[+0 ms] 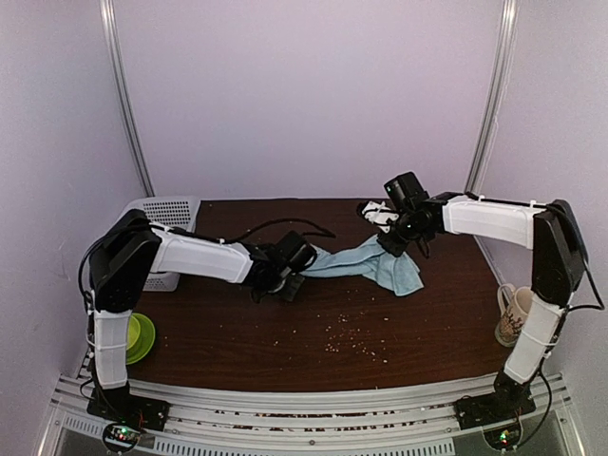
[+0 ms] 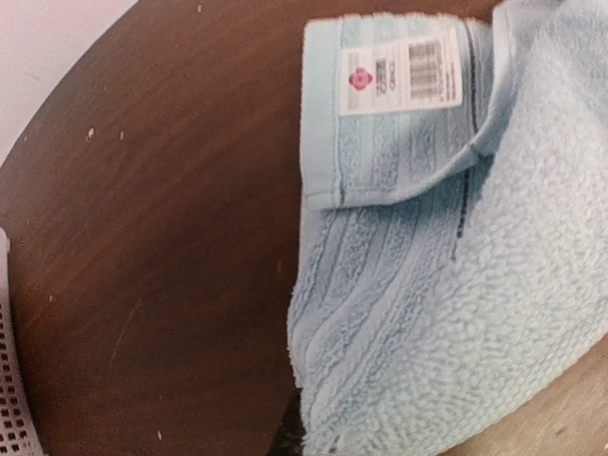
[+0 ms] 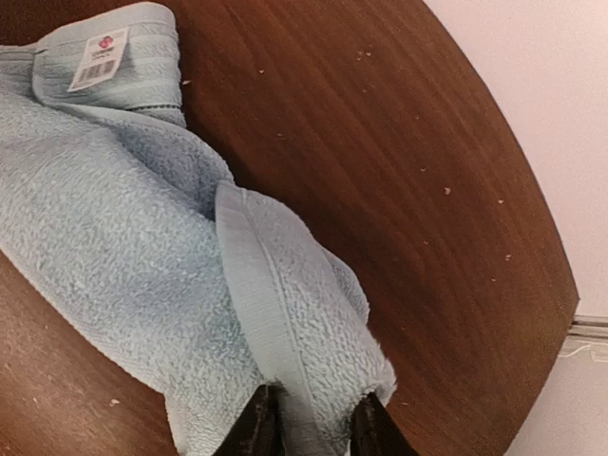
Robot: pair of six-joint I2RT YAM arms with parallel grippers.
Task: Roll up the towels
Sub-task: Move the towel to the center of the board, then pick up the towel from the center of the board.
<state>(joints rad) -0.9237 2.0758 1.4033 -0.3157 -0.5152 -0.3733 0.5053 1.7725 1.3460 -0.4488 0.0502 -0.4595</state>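
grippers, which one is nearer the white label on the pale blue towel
The left gripper: the white label on the pale light-blue terry towel looms large in its wrist view; from the right gripper it sits at the cloth's far end.

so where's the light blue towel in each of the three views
top external: light-blue towel stretched sideways over the table, right of centre
left wrist: fills the right half, folded corner at top
right wrist: fills the left side, hem caught in the right hand at the bottom edge
shared landmark: white barcode label on the folded corner, in both wrist views; too small to tell from the top
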